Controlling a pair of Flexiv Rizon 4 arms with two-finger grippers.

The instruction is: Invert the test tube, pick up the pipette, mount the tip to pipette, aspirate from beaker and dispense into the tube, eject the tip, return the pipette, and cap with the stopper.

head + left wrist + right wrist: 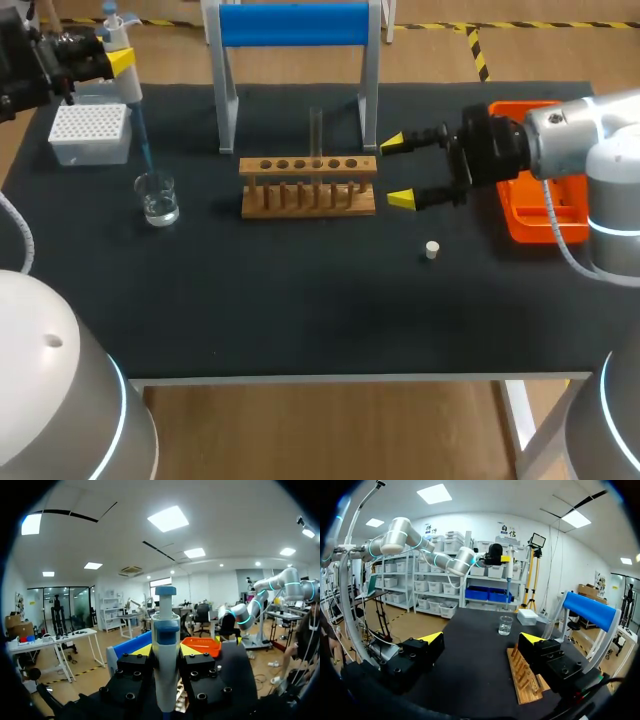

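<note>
A black-topped table [300, 300] in an open robotics lab, with a wooden rack [308, 187] at its centre. The left gripper [166, 650] is clamped on the white pipette [124, 65], one finger block on each side of its body. It holds the pipette upright so that the blue tip [143, 140] points down at the beaker [158, 200], at nine o'clock from the rack. The test tube [316, 128] stands upright in a rack hole. The right gripper [398, 171] hangs at three o'clock from the rack, just off its end, fingers spread wide and holding nothing.

The step looks to be aspiration. To do it well, the tip should go straight down the middle of the beaker, clear of the glass wall. Its end should sit under the water before the plunger is let up, slowly, so that no air is drawn in. The pipette should stay vertical as it comes out.

From above, the tip's end seems to sit at the beaker's mouth, but whether it has reached the water cannot be told. The left wrist view shows neither the tip's end nor the beaker. The left gripper is partly cut off at the head view's edge. The tube is faint against the stand behind it, so its contents are unreadable.

The stopper [432, 250] lies at four o'clock from the rack, the tip box [90, 132] at ten, and the orange tray [535, 215] at three.
</note>
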